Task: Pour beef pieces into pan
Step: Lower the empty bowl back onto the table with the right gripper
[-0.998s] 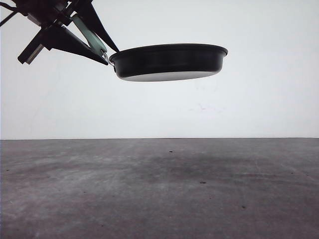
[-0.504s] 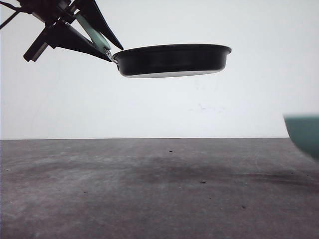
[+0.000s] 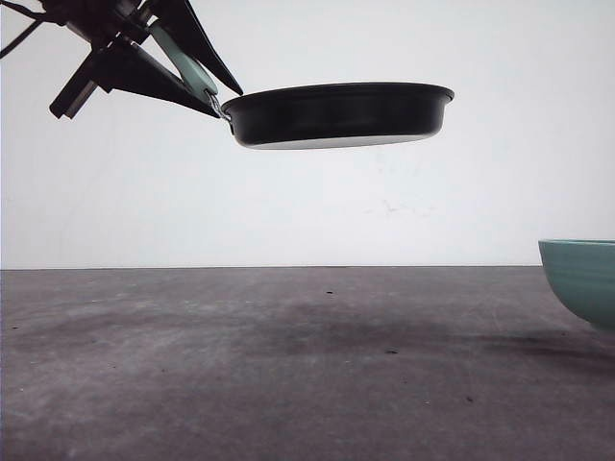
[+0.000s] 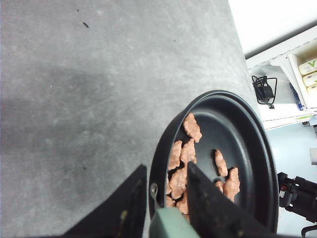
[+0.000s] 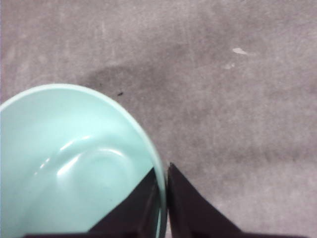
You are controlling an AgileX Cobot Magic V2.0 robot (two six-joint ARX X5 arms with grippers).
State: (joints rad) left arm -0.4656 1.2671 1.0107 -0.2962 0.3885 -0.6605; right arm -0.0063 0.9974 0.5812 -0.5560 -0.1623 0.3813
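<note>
Table (image 3: 288, 375): a dark grey, mottled surface with a few small specks, running back to a plain white wall (image 3: 317, 211) in the front view.
Pan (image 3: 338, 114): a shallow round black pan, held up in the air well above the table, high in the front view and about level; its pale underside shows from below.
Pan handle (image 3: 192, 69): mint green, slanting up toward the left arm from a thin metal stem at the rim.
Left hand (image 3: 213, 98): its dark fingers are clamped on the green handle — one on each side of it, as the left wrist view shows too, with the handle (image 4: 171, 225) wedged between them.
Beef pieces (image 4: 190, 166): small reddish-brown chunks lying inside the pan, gathered mostly on the side nearest the handle; a few sit apart toward the middle of the pan floor.
Bowl (image 3: 584, 279): teal, at the right edge of the front view, low and near table height; whether it rests on the table I cannot tell. Its inside (image 5: 74, 173) is smooth, glossy and pale teal in the right wrist view.
Right hand (image 5: 164, 171): pinched on the bowl's rim — one finger inside the bowl, one outside, with the thin wall between them.
Beyond the table: shelves (image 4: 292, 79) with boxes and a black cable in the left wrist view.
</note>
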